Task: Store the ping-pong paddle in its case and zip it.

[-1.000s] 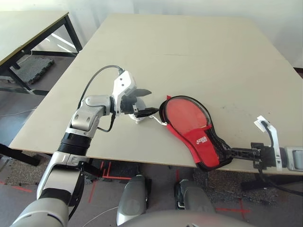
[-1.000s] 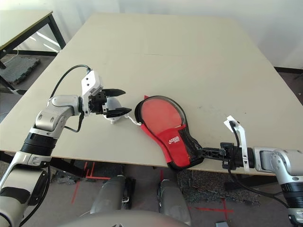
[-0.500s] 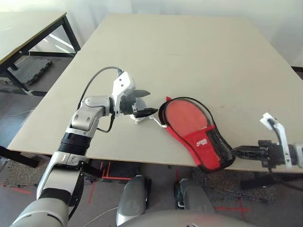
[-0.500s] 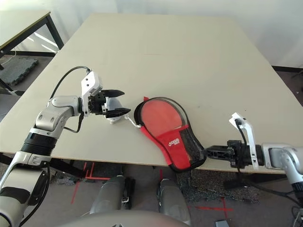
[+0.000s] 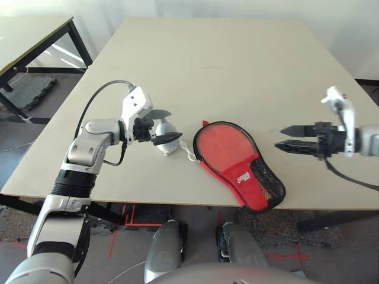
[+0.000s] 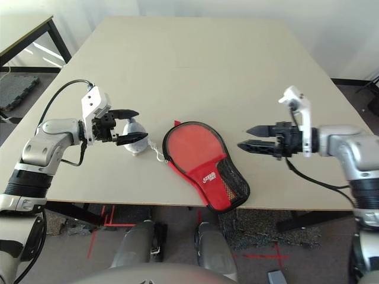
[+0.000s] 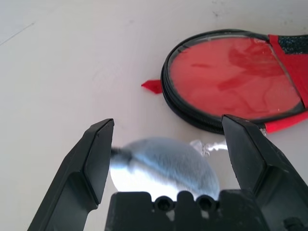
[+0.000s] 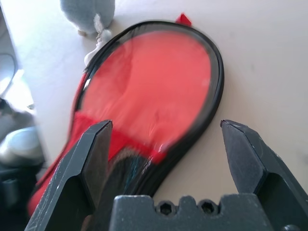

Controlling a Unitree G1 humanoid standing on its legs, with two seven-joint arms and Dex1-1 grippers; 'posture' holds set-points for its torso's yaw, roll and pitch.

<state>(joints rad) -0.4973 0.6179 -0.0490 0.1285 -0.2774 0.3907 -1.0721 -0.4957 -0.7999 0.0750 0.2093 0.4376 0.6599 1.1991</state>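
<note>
Case: the case [image 5: 240,165] lies flat at the table [image 5: 225,65] front edge, paddle [image 5: 225,147] inside, rim zipped shut.
Left tool: left tool [image 5: 159,126], spread, straddles the grey plush toy [image 5: 166,136].
Right tool: right tool [image 5: 286,138], spread, hovers beside case.
Risk: unpinned, the case may slide off.

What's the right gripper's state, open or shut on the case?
Open. The right gripper hovers beside the case, fingers spread, gripping nothing.

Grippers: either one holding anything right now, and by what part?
Nothing is held. The left gripper is open around the grey plush toy, no grip visible. The right gripper is open, in the air, clear of the case.
</note>
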